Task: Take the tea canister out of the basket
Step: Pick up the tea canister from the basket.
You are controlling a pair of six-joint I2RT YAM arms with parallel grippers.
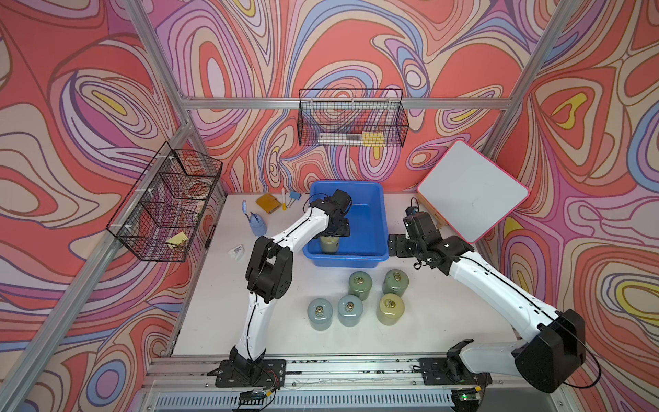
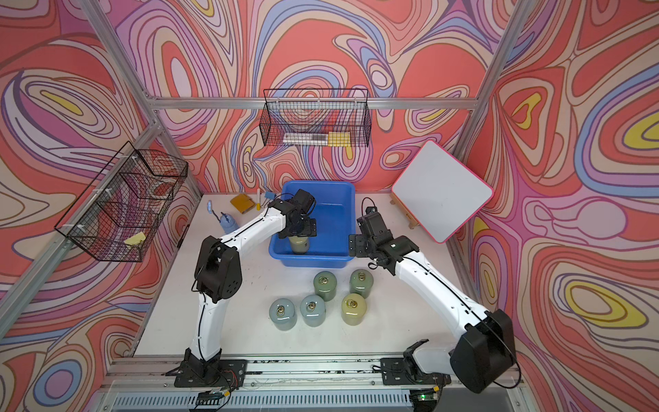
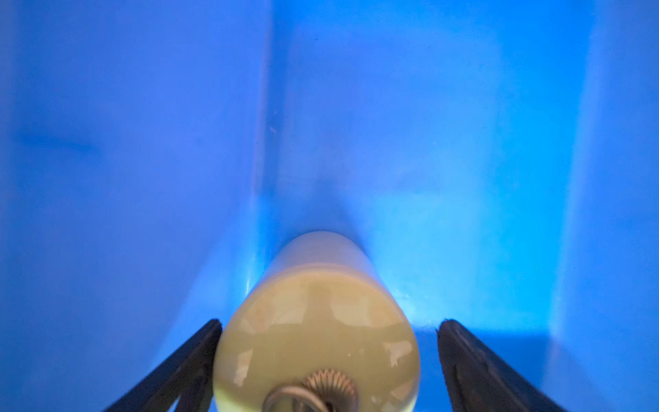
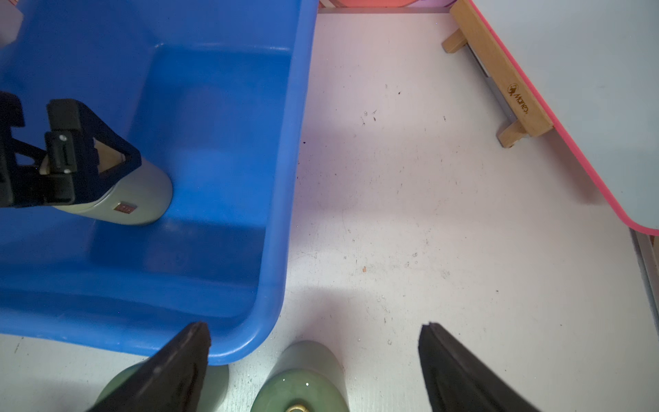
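Tea canister point(image 1: 330, 245), pale yellow-green, stands upright inside the basket point(image 1: 346, 184), at the left end of its near wall. We reach it partway through our sweep from the left.

On the left wall we see a black wire basket point(image 1: 167, 203) with a yellow note point(image 1: 177, 238) in its near end. On the white table point(image 1: 428, 321) beside it stands a blue cup with a pen or brush in it. A small white item point(image 1: 237, 252) lies nearer us, and a yellow pad point(image 1: 268, 204) and a marker point(image 1: 284, 199) lie by the back wall.

Next comes the blue basket, with the left gripper point(image 1: 333, 233) reaching down into it over the canister. In the left wrist view we see its jaws spread to either side of the canister's rounded top, not clamped. One finger point(image 3: 199, 356) sits right against the shoulder, though we cannot tell whether it touches. The other finger point(image 3: 474, 364) stands clear, with blue floor showing in the gap. A second wire basket point(image 1: 353, 117) hangs on the back wall above.

In front of the basket, out on the table, we count two grey-blue canisters point(image 1: 320, 314), two green canisters point(image 1: 360, 285) and one yellow-green canister point(image 1: 391, 308), all upright.

Further right, the right gripper point(image 1: 396, 245) hovers just outside the basket's near right corner. Its jaws are apart and hold nothing, and in the right wrist view one of the green canisters shows below them. At the far right a pink-edged whiteboard point(image 1: 472, 191) leans on its wooden stand point(image 4: 495, 67).
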